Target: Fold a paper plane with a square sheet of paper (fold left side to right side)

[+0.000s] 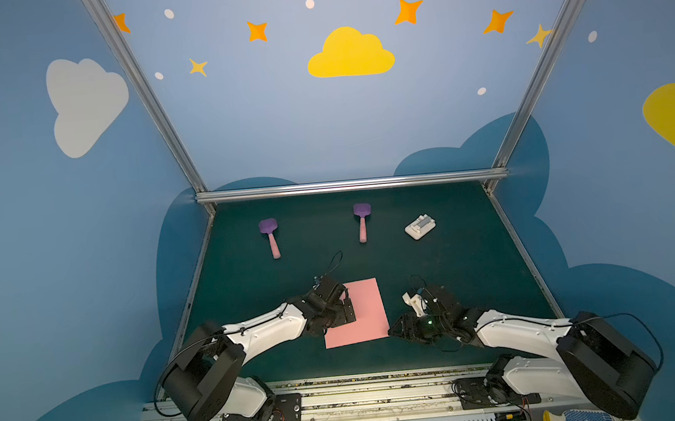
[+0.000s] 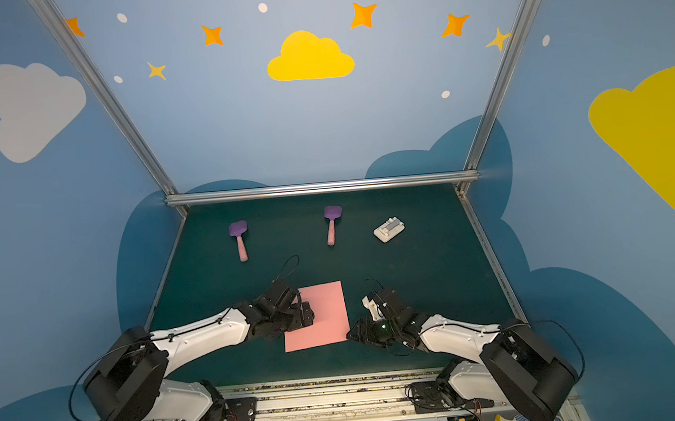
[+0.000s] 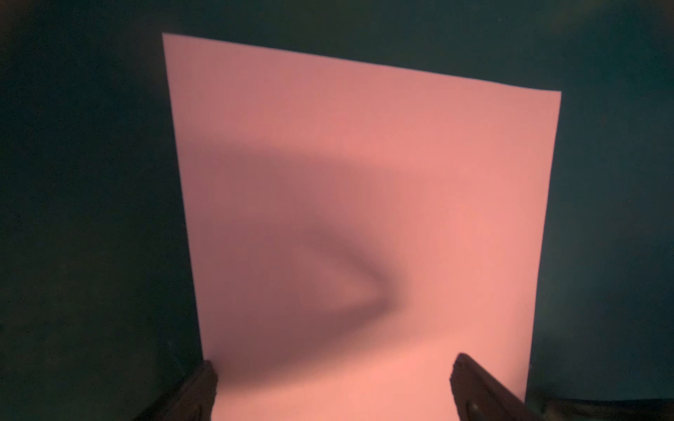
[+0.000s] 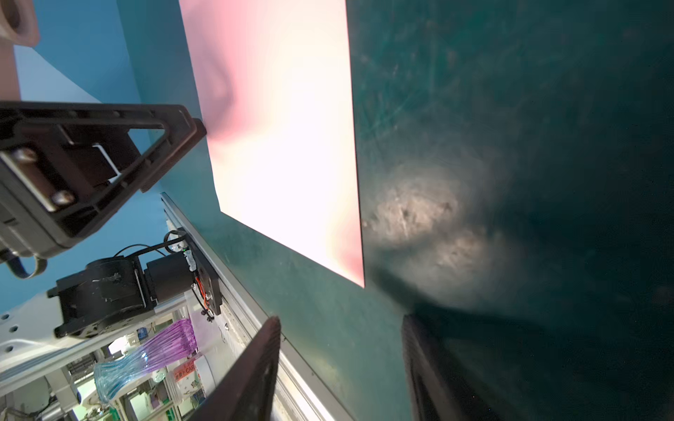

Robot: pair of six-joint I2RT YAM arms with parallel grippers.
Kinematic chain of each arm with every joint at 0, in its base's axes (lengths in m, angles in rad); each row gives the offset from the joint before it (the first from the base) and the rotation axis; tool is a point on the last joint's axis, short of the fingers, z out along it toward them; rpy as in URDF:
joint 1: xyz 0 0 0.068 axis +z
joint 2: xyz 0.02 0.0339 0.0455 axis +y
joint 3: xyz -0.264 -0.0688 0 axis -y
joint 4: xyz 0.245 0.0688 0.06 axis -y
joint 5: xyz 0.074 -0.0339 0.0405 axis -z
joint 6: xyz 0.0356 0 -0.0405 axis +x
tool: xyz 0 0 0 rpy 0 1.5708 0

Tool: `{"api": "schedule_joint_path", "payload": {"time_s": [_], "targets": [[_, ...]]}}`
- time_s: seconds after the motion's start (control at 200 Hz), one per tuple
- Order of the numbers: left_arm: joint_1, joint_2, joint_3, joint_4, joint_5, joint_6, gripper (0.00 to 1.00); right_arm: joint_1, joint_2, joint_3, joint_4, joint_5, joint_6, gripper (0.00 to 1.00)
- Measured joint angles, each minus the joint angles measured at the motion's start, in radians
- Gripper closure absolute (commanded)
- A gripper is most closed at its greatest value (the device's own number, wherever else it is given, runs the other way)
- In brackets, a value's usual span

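One plain square sheet of paper [image 1: 367, 313]

I see the paper [image 1: 363, 313] lying flat, left end effector [image 1: 348, 310] over its 9 o'clock edge, right end effector [image 1: 394, 331] beside its 4 o'clock corner.

My left gripper [image 1: 347, 308] is black against the square sheet of paper [image 1: 363, 313], which is plain salmon pink and unmarked. Around the sheet the table [image 1: 457, 267] is dark green. Beyond the sheet, a spatula [image 1: 271, 237] and a second spatula [image 1: 362, 222] have purple heads and pink handles, and there is a white block [image 1: 420, 226].
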Motion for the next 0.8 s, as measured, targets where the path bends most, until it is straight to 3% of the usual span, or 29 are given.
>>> {"api": "schedule_joint_path", "payload": {"time_s": [0.531,0.801], "targets": [[-0.002,0.013,0.010,-0.013,-0.002,0.000,0.00,0.053,0.264,0.095,0.264,-0.013,0.106,0.44],[-0.003,0.016,0.013,-0.016,-0.002,0.000,0.00,-0.020,0.325,0.134,0.313,-0.042,0.071,0.44]]}}
